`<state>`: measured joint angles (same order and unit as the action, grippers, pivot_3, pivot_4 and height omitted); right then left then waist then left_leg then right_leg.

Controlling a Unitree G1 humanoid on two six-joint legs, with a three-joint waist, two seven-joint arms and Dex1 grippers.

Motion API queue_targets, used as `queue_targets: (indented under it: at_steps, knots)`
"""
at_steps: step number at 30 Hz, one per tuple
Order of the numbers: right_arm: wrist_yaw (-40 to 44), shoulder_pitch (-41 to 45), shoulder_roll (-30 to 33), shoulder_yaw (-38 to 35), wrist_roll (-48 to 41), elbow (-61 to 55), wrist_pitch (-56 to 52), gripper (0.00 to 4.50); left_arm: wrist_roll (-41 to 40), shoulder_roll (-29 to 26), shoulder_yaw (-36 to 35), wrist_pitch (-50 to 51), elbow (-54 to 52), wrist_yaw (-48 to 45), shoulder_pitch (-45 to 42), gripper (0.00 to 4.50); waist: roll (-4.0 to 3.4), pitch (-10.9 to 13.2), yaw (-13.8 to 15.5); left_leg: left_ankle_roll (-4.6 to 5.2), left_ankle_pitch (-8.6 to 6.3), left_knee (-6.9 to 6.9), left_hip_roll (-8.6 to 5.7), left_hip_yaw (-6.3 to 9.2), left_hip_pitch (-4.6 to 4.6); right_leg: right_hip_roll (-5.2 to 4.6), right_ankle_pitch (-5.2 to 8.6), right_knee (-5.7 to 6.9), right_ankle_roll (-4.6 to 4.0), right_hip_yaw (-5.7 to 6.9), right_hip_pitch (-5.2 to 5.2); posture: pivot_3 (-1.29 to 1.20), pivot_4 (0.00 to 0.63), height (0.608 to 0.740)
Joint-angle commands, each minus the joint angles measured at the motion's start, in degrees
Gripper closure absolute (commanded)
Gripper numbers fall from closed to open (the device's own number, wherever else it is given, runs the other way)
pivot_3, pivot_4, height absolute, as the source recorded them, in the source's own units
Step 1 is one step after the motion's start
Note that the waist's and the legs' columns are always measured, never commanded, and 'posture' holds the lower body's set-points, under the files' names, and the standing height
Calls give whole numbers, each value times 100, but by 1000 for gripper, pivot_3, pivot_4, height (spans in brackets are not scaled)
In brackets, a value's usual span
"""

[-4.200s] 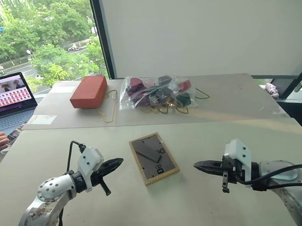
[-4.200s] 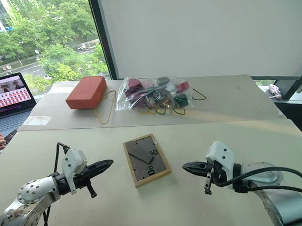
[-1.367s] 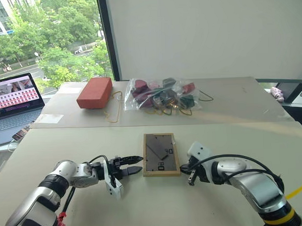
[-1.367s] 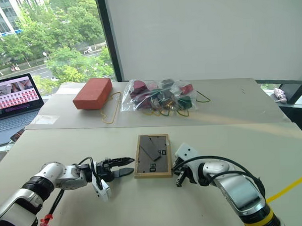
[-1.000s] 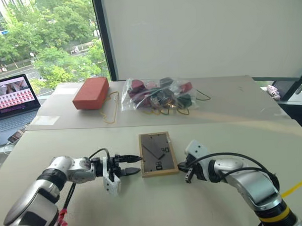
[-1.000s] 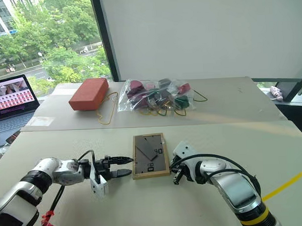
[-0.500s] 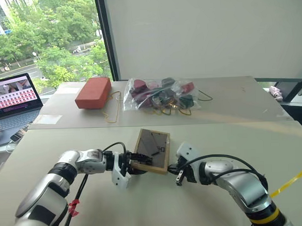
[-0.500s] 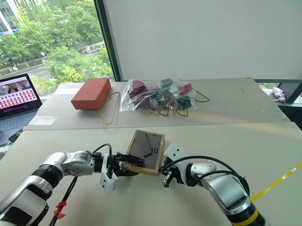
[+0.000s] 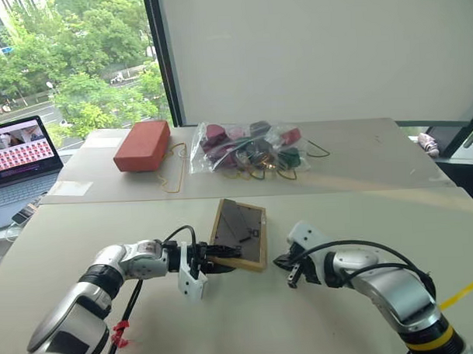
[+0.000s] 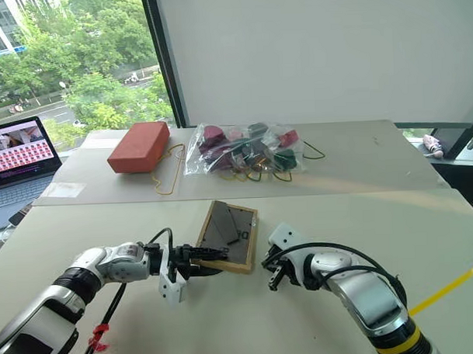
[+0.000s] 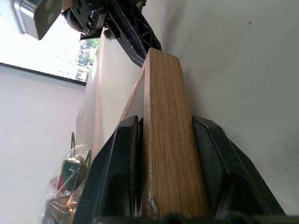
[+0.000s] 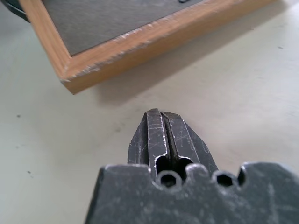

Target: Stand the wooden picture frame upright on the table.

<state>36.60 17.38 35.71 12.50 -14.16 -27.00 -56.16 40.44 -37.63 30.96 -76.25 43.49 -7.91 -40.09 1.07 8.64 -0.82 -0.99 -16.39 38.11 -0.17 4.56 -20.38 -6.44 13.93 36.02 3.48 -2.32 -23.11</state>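
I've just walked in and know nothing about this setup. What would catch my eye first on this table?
At the near middle of the table, the left gripper has its jaws clamped on the edge of the wooden picture frame, tipping it up with its dark back showing. The right gripper sits shut just beside the frame, not touching it. Farther back lie a reddish-brown block and a clear bag of colourful pieces.

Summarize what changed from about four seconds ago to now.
The left gripper closed in on the wooden picture frame and clamped its near edge by the left corner, tipping that side up off the table. The right gripper came in beside the frame's right edge, shut, not touching. The red brick, bag of clips and laptop stayed put.
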Motion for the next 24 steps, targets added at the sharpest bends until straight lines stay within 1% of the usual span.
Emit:
queue_targets:
  at_steps: [1, 4, 6, 8, 10, 11, 13, 14, 19, 20, 24]
  knots:
    - [53, 275, 250, -630, -37, 13, 358, 4500, 226, 31, -143, 278, -311, 136, 238, 3223, 0, 0, 1, 0, 0, 0, 0, 0, -1, 0, 0, -1, 0, 0, 0, 0, 150, 740]
    - [-15, 886, -65, -1209, -444, 317, 271, 4500, 357, 57, -238, 505, -521, 267, 390, 3223, 0, 1, -23, -1, 1, 0, 0, 0, 1, 1, 0, 1, -1, -1, -1, 0, 150, 740]
    - [-93, 1316, -392, -1340, -638, 595, 146, 4500, 445, 85, -278, 618, -634, 357, 483, 3223, -1, 0, -36, -1, 1, 0, 1, -1, 6, 2, -1, 7, -2, -3, -1, 0, 150, 740]
    - [-127, 1845, -854, -1276, -841, 1010, -56, 3877, 452, 127, -307, 690, -777, 398, 603, 3224, -2, 0, -37, -1, 1, 0, 2, 0, 8, 4, -1, 11, -2, -3, 0, 0, 150, 740]
    - [-45, 2187, -1148, -1186, -985, 1368, -163, 3400, 456, 155, -337, 728, -897, 441, 697, 3224, -3, -1, -39, -1, 1, 0, 1, 0, 8, 3, -1, 10, -3, -3, 0, 0, 150, 740]
    - [21, 2287, -1179, -1125, -995, 1518, -168, 2954, 455, 170, -339, 754, -923, 441, 717, 3224, -4, -1, -27, -1, 1, 0, 1, 0, 7, 2, -2, 12, -3, -4, -1, 0, 150, 740]
    - [187, 2613, -1319, -955, -1024, 2101, -186, 2314, 491, 189, -339, 800, -973, 459, 776, 3224, -4, -1, -4, 0, 1, -1, 1, 3, 3, 2, -2, 17, -3, -1, -2, 0, 150, 740]
    - [306, 2758, -1342, -826, -1009, 2419, -177, 1918, 509, 202, -335, 832, -985, 460, 790, 3224, -5, -2, -9, 1, 0, -1, 0, 2, 2, 1, -2, 20, -3, -1, -1, 0, 150, 740]
    - [935, 3294, -1469, -208, -788, 3862, 195, 291, 548, 248, -374, 924, -1043, 523, 818, 3224, -8, -3, -14, 2, -1, -4, -2, 1, 1, 0, -2, 20, -2, -2, -2, 0, 150, 740]
    - [1090, 3373, -1530, -125, -804, 4064, 217, 61, 546, 254, -377, 929, -1053, 523, 822, 3224, -8, -3, -14, 2, -1, -4, -2, 1, 1, 1, -2, 19, -2, -2, -4, 0, 150, 740]
    - [1591, 3646, -1795, 123, -796, 4865, 285, 61, 522, 259, -383, 931, -1100, 509, 855, 3224, -12, -4, -33, 2, -1, -4, -1, 1, 1, 0, -2, 21, -2, -2, -6, 0, 150, 740]
